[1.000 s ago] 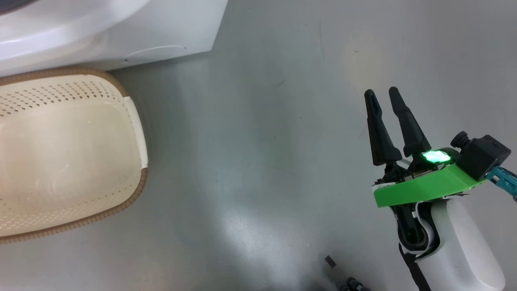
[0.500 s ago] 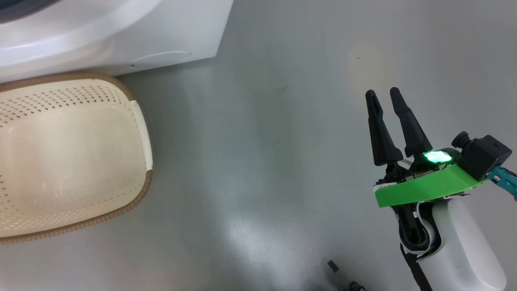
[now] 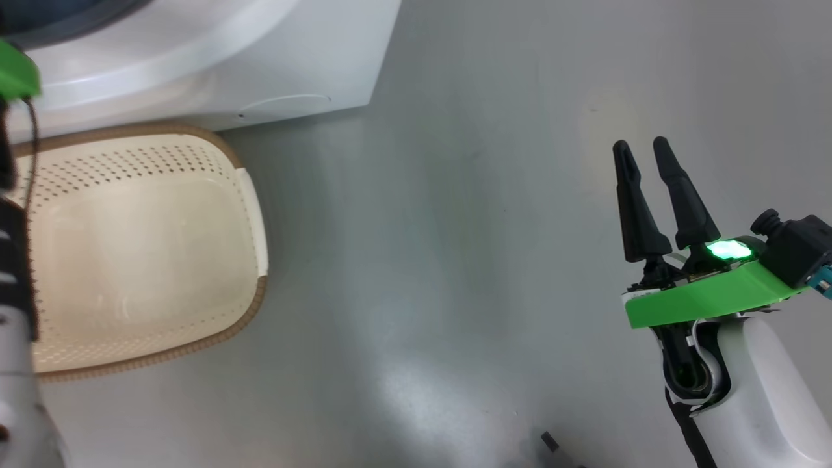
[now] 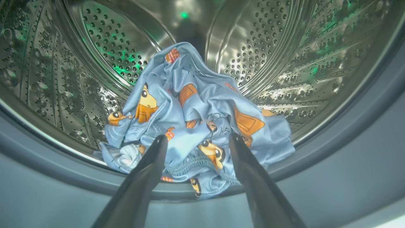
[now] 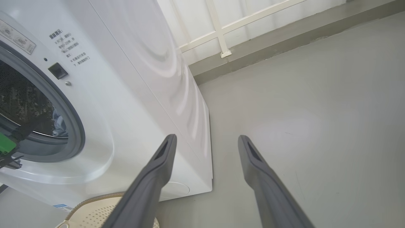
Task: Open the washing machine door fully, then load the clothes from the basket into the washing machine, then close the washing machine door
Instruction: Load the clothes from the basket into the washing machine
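Observation:
The clothes [image 4: 196,104], blue fabric with orange-brown bears, lie heaped at the front of the steel drum [image 4: 284,57], one hem hanging over the grey seal [image 4: 332,164]. My left gripper [image 4: 198,137] points at the heap from just outside, open, with its fingers apart from the cloth. The white washing machine [image 5: 133,95] stands with its opening uncovered; the washing machine door is out of view. The cream basket [image 3: 250,214] sits empty on the floor before the machine [image 3: 214,58]. My right gripper [image 3: 640,144] hovers open over bare floor to the right, holding nothing.
My left forearm [image 3: 13,364] runs up the left edge of the head view over the basket. Grey floor [image 3: 442,227] spreads to the right of the machine. A small dark part [image 3: 549,442] lies near my base. A pale wall with a frame [image 5: 221,31] stands behind.
The head camera has shifted, so the basket and machine sit further right and lower in the picture. My left forearm has come into the picture's left edge. The left gripper has opened.

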